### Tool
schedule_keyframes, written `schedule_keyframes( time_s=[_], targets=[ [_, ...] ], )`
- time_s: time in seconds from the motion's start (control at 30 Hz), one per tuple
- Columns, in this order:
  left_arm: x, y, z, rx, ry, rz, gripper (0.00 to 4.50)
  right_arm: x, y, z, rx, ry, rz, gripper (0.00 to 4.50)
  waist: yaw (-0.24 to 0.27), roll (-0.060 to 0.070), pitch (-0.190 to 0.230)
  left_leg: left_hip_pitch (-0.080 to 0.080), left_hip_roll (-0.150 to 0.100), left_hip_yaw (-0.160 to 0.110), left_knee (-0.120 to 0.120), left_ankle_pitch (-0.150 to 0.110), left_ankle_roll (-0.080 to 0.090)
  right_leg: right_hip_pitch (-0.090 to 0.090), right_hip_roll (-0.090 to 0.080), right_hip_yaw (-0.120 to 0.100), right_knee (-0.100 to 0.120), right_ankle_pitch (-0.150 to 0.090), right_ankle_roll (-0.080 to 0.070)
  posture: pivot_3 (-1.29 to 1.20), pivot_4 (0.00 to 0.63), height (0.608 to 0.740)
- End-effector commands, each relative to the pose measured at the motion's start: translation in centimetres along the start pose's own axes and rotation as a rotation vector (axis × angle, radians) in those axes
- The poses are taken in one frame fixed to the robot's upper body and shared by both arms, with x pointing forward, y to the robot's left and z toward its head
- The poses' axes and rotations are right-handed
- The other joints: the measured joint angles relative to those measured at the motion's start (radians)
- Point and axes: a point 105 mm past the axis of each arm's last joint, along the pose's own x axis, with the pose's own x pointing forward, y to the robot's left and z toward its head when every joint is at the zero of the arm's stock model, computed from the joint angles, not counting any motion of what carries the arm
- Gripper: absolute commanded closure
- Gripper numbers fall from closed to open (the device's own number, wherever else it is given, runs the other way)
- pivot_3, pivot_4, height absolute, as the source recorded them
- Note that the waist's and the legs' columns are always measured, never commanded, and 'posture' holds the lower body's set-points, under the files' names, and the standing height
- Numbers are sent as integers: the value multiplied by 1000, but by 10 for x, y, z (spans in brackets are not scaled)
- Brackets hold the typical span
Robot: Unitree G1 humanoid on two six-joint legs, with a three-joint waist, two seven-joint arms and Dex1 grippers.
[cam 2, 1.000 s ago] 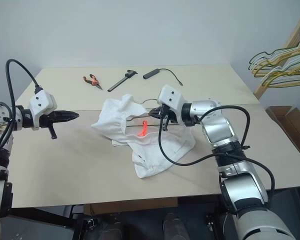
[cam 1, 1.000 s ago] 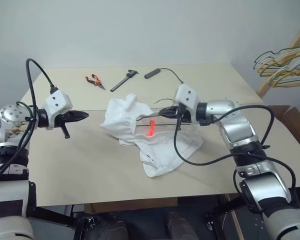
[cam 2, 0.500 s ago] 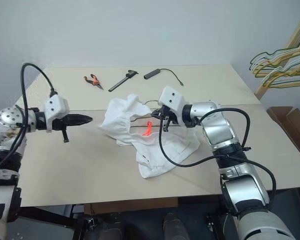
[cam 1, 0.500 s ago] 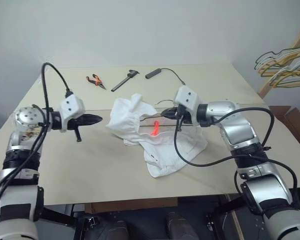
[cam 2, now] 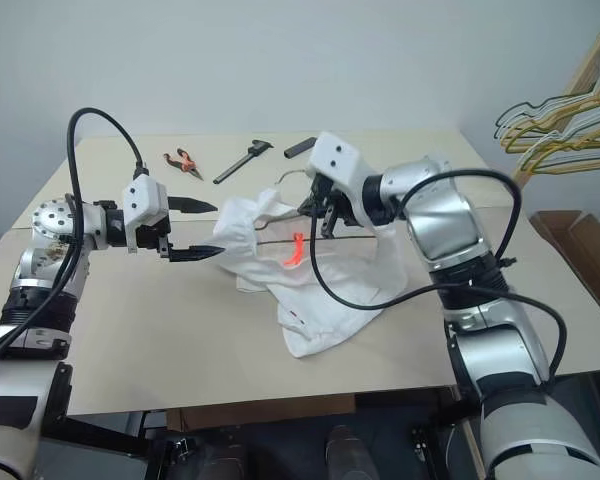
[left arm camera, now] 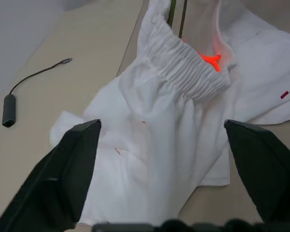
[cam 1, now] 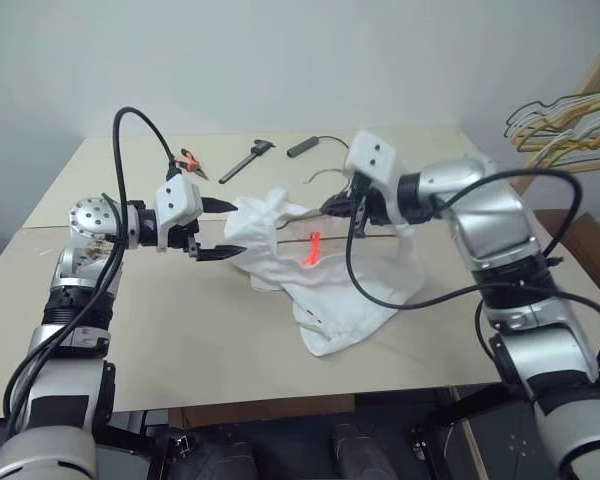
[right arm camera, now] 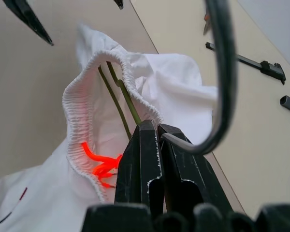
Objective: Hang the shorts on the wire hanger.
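white shorts (cam 1: 325, 275): bunched on the table (cam 1: 160, 330), elastic waistband lifted, red-orange drawstring at its opening. wire hanger (right arm camera: 221, 72): threaded through the waistband, neck pinched in the right gripper (cam 1: 338, 206), fingers together, above the shorts. left gripper (cam 1: 225, 230): fingers spread wide, just beside the shorts' lifted corner, holding nothing. pliers (cam 1: 191, 160), black tool (cam 1: 248, 160), cable (cam 1: 320, 145): beyond the shorts.

No text, label, brand or number can be read on anything here.
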Motion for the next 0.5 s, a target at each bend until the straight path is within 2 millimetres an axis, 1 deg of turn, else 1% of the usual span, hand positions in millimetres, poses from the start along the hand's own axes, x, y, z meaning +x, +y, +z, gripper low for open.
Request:
schedule_keyframes(
  time_s=[0.03,0.1,0.2,0.33,0.5],
  targets=[
    [5,5,23,77,-40,-21,26,-4,2,17,-2,-1,19,4500,-1,0,-1,0,0,0,0,0,0,0,0,0,0,0,0,-43,6,740],
    [15,10,21,94,-7,1,26,-5,2,20,11,22,27,4500,-1,0,-1,0,0,0,1,0,0,0,0,0,1,0,0,-44,4,740],
    [26,15,26,90,-18,-9,26,-7,-1,27,50,79,46,4500,0,1,-1,-1,0,0,2,0,0,0,0,0,1,0,0,-52,2,740],
    [34,16,29,90,-22,-41,26,-12,-6,39,102,122,62,4500,-4,2,-2,-2,0,0,3,0,0,-1,0,0,1,0,0,-66,0,740],
    [38,6,23,89,2,-151,26,-15,-12,48,96,148,38,4500,-26,2,-3,-3,0,0,3,0,0,-2,0,0,1,0,0,-77,0,740]
  ],
)
